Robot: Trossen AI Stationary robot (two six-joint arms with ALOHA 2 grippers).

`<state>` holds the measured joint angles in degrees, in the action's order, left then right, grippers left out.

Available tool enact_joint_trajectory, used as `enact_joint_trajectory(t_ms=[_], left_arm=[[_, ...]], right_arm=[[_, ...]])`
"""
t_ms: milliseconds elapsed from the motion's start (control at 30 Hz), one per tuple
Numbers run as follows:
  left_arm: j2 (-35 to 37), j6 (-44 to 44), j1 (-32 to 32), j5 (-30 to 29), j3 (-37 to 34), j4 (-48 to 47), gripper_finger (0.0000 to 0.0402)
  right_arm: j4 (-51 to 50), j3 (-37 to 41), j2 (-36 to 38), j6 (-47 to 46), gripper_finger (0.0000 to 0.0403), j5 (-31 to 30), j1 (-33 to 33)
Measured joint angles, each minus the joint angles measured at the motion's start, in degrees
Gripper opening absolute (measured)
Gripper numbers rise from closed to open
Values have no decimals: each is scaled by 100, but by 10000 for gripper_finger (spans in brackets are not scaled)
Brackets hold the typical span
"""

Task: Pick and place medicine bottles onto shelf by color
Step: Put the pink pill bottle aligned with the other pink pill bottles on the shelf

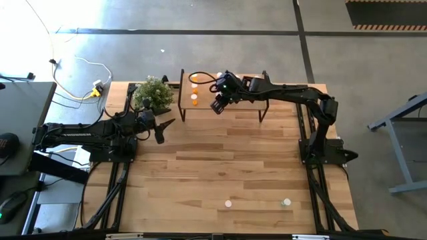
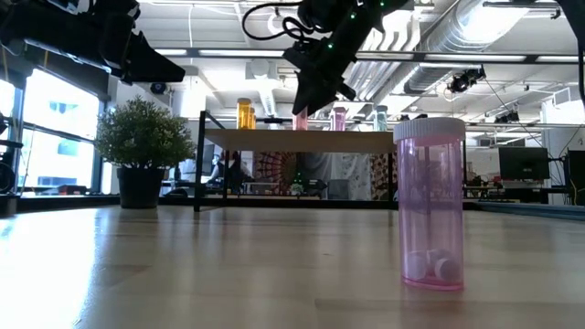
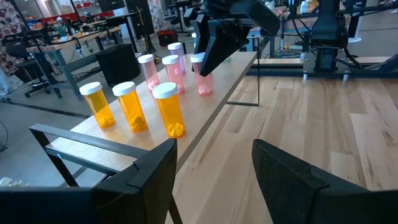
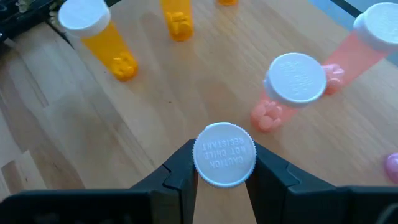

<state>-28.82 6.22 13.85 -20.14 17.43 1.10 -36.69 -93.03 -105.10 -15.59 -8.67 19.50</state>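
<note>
A green potted plant (image 1: pixel 153 94) stands at the table's far left corner, just beside the shelf (image 1: pixel 253 105), which runs along the far edge at about 12 o'clock from the table's middle. On the shelf's left end three orange bottles (image 3: pixel 169 109) stand in a group; behind them are several light pink bottles (image 3: pixel 148 70) and, in the low view, a deep pink one (image 2: pixel 339 118) and a pale green one (image 2: pixel 380 117). Two bottles remain on the tabletop near the front edge: one around 6 o'clock (image 1: pixel 228 203) and one toward 5 o'clock (image 1: pixel 286 201). In the low view a large pink bottle (image 2: pixel 430 203) stands close to the camera and hides part of the shelf's right side.

The right gripper (image 4: pixel 224 167) hangs over the shelf, its fingers pinched narrowly on the white cap of a light pink bottle (image 4: pixel 224 154) that stands at the shelf's front edge, with another pink bottle (image 4: pixel 293 83) just beside it.

The left gripper (image 3: pixel 214 168) waits near the plant, at 9 o'clock from the shelf, its fingers spread wide with nothing between them.
</note>
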Motion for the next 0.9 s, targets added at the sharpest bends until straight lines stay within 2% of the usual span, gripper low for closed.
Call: enact_joint_trajectory(t_ms=[300,667,900], left_arm=[[-2,0,0,0,0,0,200],[-2,0,0,0,0,0,200],[-2,0,-1,0,0,0,200]], right_arm=[[2,0,0,105,104,22,0],[2,0,0,170,134,137,-2],[4,0,0,170,136,140,-2]])
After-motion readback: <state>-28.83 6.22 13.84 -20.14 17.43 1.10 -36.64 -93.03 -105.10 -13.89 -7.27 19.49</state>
